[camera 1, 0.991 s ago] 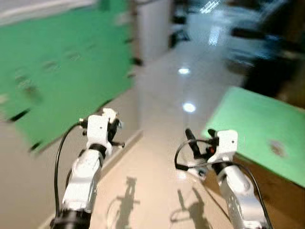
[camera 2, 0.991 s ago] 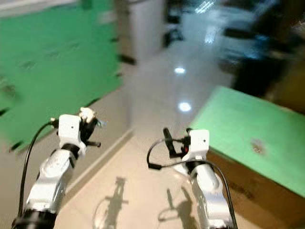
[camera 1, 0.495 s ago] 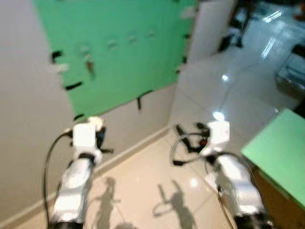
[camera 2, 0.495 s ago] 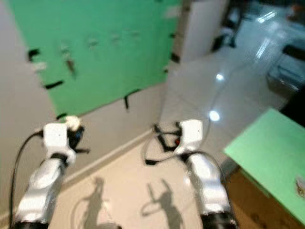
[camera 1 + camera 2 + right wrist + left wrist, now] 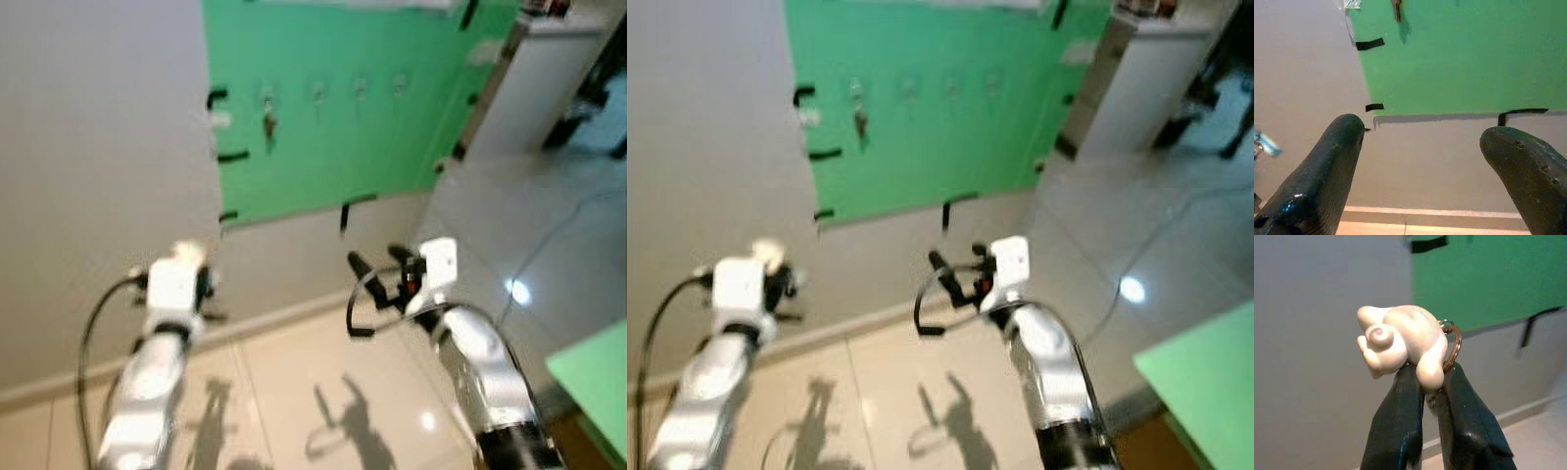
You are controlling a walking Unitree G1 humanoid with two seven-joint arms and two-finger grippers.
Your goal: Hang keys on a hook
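My left gripper (image 5: 1431,382) is shut on a key ring with a cream figurine charm (image 5: 1398,342) and a brass ring (image 5: 1452,346); in the head views it is held up at the lower left (image 5: 201,284), a short way from the grey wall. A green board (image 5: 372,98) taped to the wall carries a row of small hooks (image 5: 318,91). One set of keys (image 5: 267,117) hangs on the leftmost hook. My right gripper (image 5: 377,262) is open and empty, raised towards the board's lower edge; its fingers (image 5: 1327,166) frame the board (image 5: 1459,54).
A white cabinet (image 5: 534,73) stands right of the green board. A green-topped table corner (image 5: 593,377) shows at the lower right. Beige glossy floor tiles (image 5: 294,392) lie below, with a skirting along the wall.
The camera has turned left, so the green board now sits ahead at the top and the green table has slid off to the right. Both arms have moved.
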